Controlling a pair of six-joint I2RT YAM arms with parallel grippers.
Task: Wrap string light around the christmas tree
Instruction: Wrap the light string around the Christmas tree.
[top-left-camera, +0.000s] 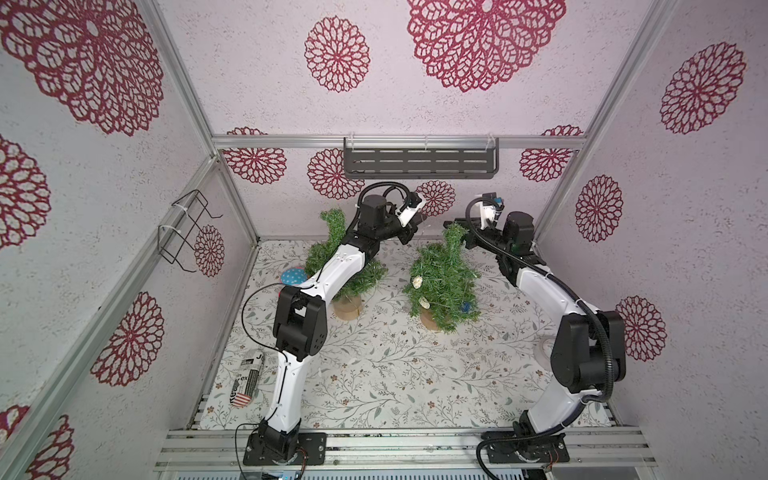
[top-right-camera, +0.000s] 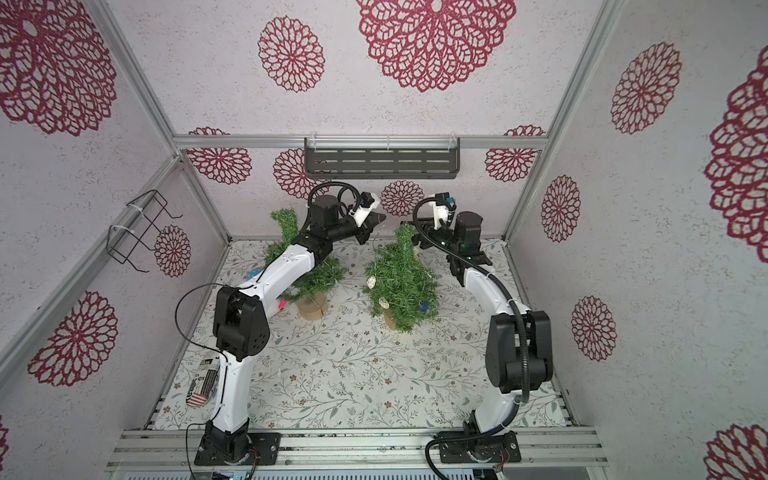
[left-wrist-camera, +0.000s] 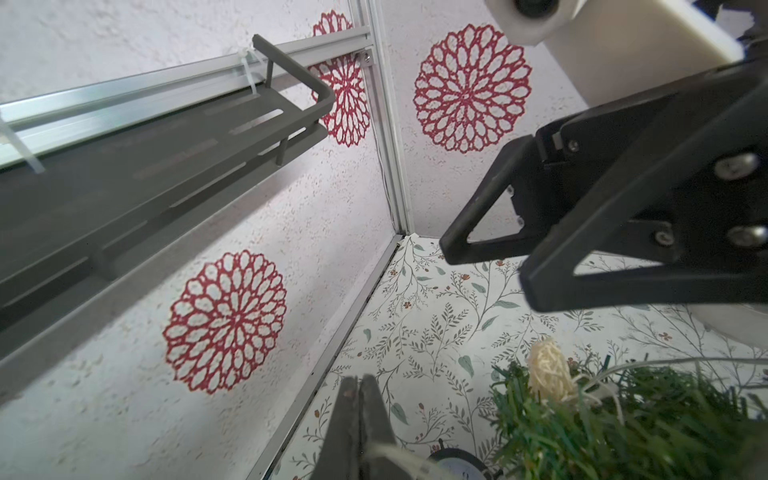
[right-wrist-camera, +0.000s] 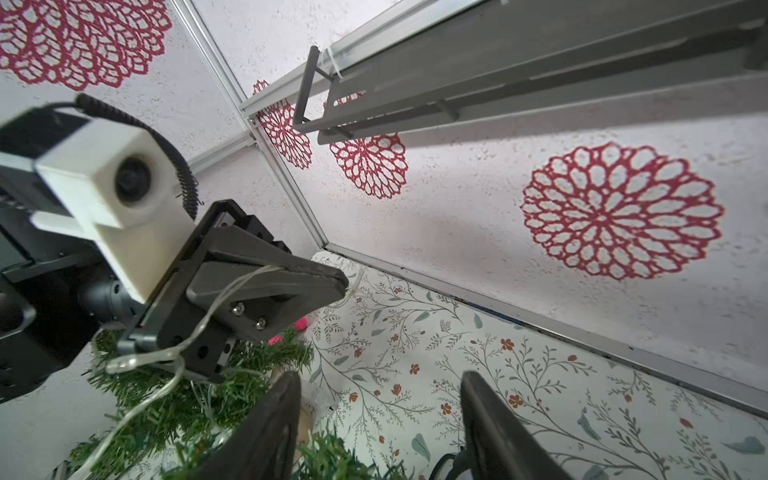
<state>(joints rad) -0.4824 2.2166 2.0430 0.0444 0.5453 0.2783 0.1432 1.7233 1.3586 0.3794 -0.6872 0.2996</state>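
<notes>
The christmas tree (top-left-camera: 442, 282) (top-right-camera: 403, 282) stands mid-table on a wooden stump, with pale ornaments and thin wire among its needles. My left gripper (top-left-camera: 419, 225) (left-wrist-camera: 358, 380) hangs just left of the treetop, shut on the string light (right-wrist-camera: 232, 295), a clear wire that drapes over its black fingers (right-wrist-camera: 291, 278) and drops into the tree (right-wrist-camera: 174, 399). My right gripper (top-left-camera: 456, 230) (right-wrist-camera: 380, 399) is at the treetop's right side, open, with only needles and tablecloth between its fingers. A straw ornament (left-wrist-camera: 548, 370) sits on the tree (left-wrist-camera: 602, 424) below the right gripper (left-wrist-camera: 490, 270).
A second small tree (top-left-camera: 332, 249) stands behind my left arm. A grey slotted shelf (top-left-camera: 419, 162) hangs on the back wall just above both grippers. A wire basket (top-left-camera: 187, 232) is on the left wall. A can (top-left-camera: 249, 380) lies front left; a tape roll (top-left-camera: 546, 347) lies far right.
</notes>
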